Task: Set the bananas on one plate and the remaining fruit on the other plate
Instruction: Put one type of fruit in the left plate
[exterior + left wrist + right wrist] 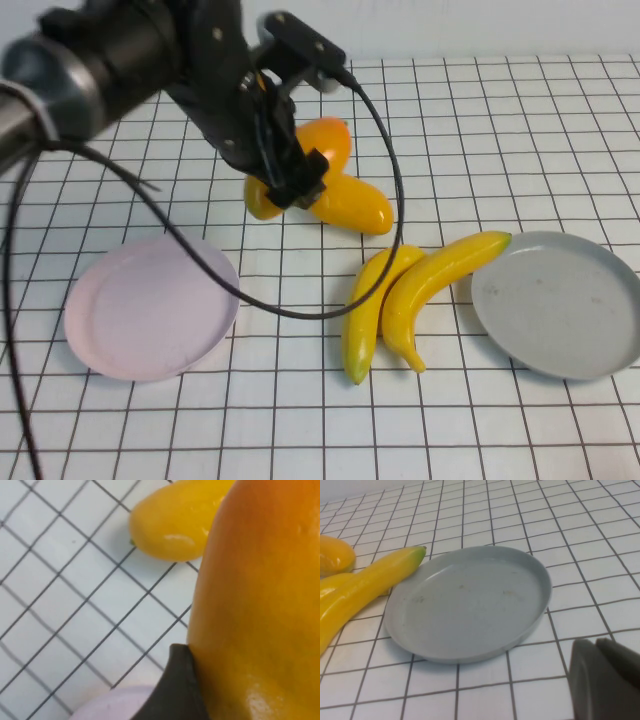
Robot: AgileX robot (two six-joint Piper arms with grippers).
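Observation:
One of two orange fruits lies at the table's middle. My left gripper [290,175] holds up the other one [335,140], which fills the left wrist view [260,605]; one black finger [177,690] presses its side, the other finger is hidden. Two yellow bananas [375,300] [435,280] lie side by side between the plates. The pink plate [150,305] at the left and the grey plate [560,300] [470,605] at the right hold nothing. My right gripper [607,680] is shut, low beside the grey plate.
The left arm's black cable [300,312] loops down onto the table between the pink plate and the bananas. One banana's green tip [417,552] touches the grey plate's rim. The white gridded table [500,120] carries nothing else.

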